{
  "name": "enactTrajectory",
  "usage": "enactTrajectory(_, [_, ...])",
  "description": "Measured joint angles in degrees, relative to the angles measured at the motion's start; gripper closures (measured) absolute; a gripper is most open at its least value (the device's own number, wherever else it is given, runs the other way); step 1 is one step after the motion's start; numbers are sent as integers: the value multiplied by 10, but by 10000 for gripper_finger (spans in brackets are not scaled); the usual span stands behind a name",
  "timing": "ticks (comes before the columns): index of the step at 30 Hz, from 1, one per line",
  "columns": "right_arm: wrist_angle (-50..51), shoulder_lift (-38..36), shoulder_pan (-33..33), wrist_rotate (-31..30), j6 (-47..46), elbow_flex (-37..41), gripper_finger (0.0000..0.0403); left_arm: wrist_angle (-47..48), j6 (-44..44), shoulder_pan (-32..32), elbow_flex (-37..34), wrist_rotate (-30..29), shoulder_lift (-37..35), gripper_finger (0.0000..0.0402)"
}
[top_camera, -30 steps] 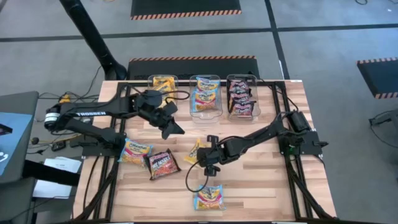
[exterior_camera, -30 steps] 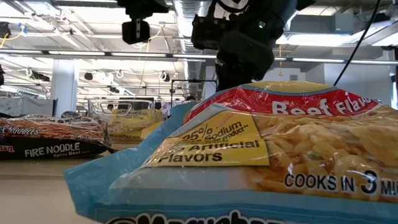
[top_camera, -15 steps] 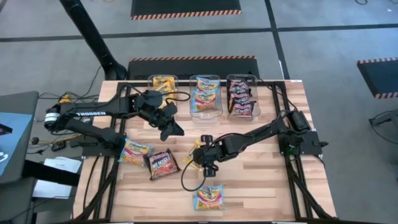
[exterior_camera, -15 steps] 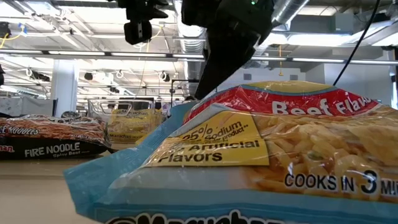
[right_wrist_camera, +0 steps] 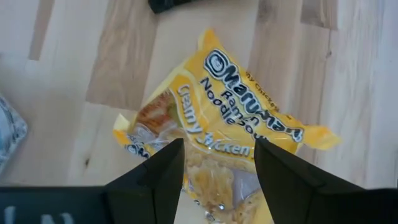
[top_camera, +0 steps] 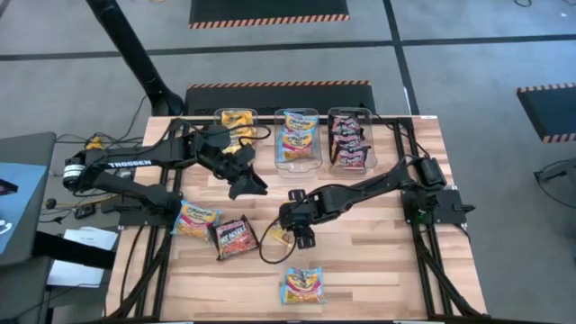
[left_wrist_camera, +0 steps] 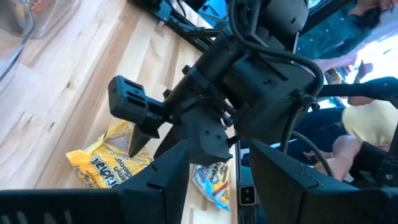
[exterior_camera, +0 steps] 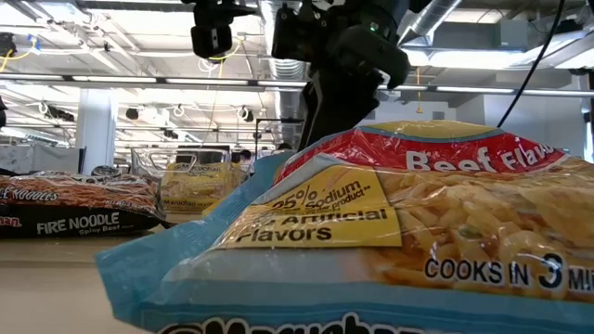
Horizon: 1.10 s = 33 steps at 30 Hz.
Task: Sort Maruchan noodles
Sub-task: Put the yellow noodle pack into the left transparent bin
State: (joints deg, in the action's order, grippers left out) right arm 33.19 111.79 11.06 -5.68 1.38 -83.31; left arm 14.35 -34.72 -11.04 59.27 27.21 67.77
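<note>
The right gripper (right_wrist_camera: 216, 180) is open, its fingers still above a yellow noodle packet (right_wrist_camera: 217, 149) lying on the wooden table (top_camera: 378, 261). The left gripper (top_camera: 247, 184) is open too, up near the clear bins (top_camera: 298, 139) holding sorted packets.

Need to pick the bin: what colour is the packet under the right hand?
Yellow packet, Creamy Chicken print; clearest in the right wrist view.
</note>
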Motion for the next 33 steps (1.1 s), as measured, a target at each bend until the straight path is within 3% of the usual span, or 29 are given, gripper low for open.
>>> enactTrajectory(15, [-20, 3, 1, 15, 2, 11, 184, -1, 0, 0, 0, -1, 0, 248])
enactTrajectory(26, [-22, 61, 6, 6, 1, 3, 186, 6, 7, 0, 0, -2, 0, 248])
enactTrajectory(29, [-20, 73, 7, 7, -9, -6, 209, 7, 9, 0, 0, -5, 0, 248])
enactTrajectory(33, [-11, 75, 7, 6, -28, -15, 282, 10, 11, 0, 0, -5, 0, 248])
